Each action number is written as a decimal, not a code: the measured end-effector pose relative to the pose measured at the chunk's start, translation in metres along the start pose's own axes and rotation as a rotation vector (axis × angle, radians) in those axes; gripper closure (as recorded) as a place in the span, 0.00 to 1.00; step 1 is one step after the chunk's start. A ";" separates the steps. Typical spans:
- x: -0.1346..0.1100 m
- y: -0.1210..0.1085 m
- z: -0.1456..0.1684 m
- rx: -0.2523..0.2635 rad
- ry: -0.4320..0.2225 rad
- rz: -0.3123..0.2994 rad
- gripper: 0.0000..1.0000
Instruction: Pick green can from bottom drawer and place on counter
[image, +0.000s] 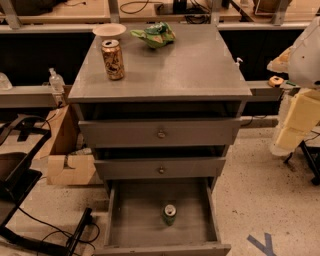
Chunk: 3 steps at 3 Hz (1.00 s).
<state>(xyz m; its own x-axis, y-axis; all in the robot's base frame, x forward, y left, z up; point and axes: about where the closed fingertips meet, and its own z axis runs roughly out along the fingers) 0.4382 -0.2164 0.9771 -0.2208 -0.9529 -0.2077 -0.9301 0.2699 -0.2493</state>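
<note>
Down at the front, the bottom drawer (135, 220) stood wide open, and you could see its flat grey floor. On that floor, near the middle and a bit toward the front, the green can (169, 214) stood upright with its silver top facing up. It touched none of the drawer walls. Off at the right edge, well apart from the can and higher up, hung the gripper (289, 135), a pale yellow blocky thing under a white rounded arm part. It was beside the cabinet, at about the height of the two shut drawers, not over the open one. I could not tell how wide it was open, but it had no hold of the green can. Up on the counter (185, 65) stood a taller orange-gold can (113, 59) near the left side, with a crinkled green-and-white bag (155, 35) and a small pale bowl (109, 31) at the back
</note>
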 end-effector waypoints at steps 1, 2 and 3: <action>0.000 0.000 0.000 0.000 0.000 0.000 0.00; 0.002 0.002 0.017 0.004 -0.080 0.006 0.00; 0.018 0.029 0.093 -0.075 -0.247 0.016 0.00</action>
<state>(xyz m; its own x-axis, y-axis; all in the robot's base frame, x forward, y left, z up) 0.4348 -0.2130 0.8784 -0.1663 -0.8835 -0.4379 -0.9482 0.2652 -0.1749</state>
